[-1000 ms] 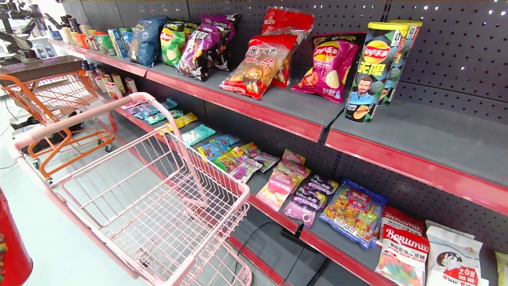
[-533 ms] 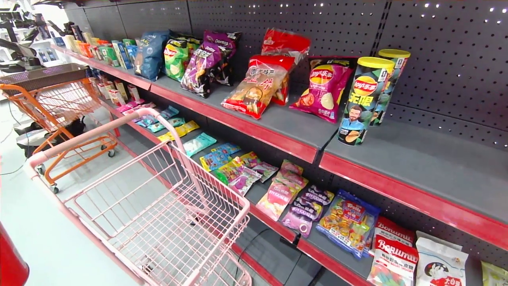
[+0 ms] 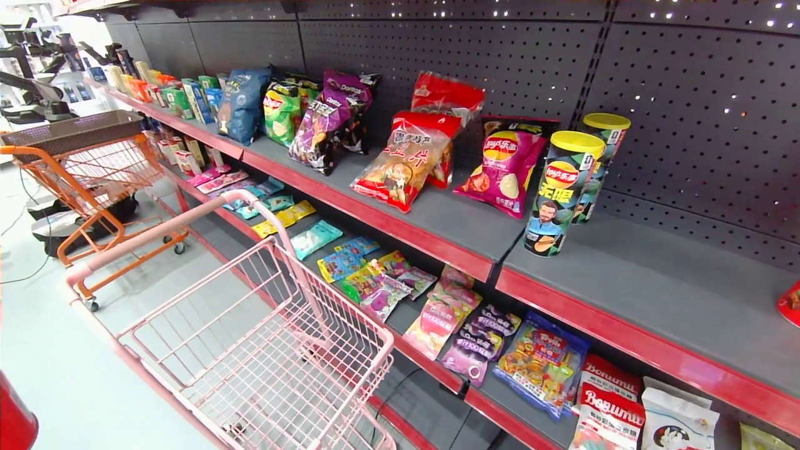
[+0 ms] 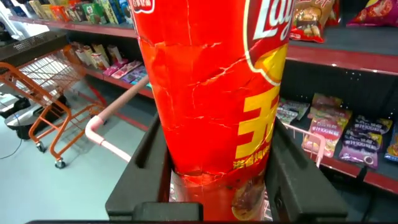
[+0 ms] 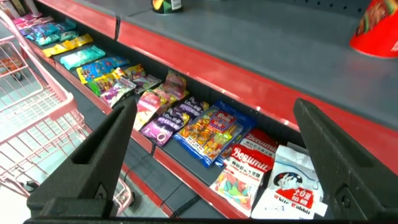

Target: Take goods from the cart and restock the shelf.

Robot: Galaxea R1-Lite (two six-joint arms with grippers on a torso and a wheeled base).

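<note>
Left gripper is clamped on a red can. Its black fingers press the can's two sides low down, and the can stands upright between them. The can hangs beside the pink cart, on the side away from the shelves.

The right gripper is spread wide with nothing between its fingers. It hangs in the aisle in front of the shelves, and past it lie the flat candy bags of the lower shelf.

The pink cart stands close along the lower shelf, with its handle towards the far end of the aisle. I cannot tell whether its basket touches the shelf edge.

Above the candy, the top shelf has a bare grey stretch at its near end. A red thing shows at the edge of that stretch, too cut off to name. Next along stand two green cans with yellow lids, upright, one behind the other. Just beside them a purple chip bag leans back, and then come more chip bags in a row.

Farther down the aisle an orange cart stands well apart from the pink one.
</note>
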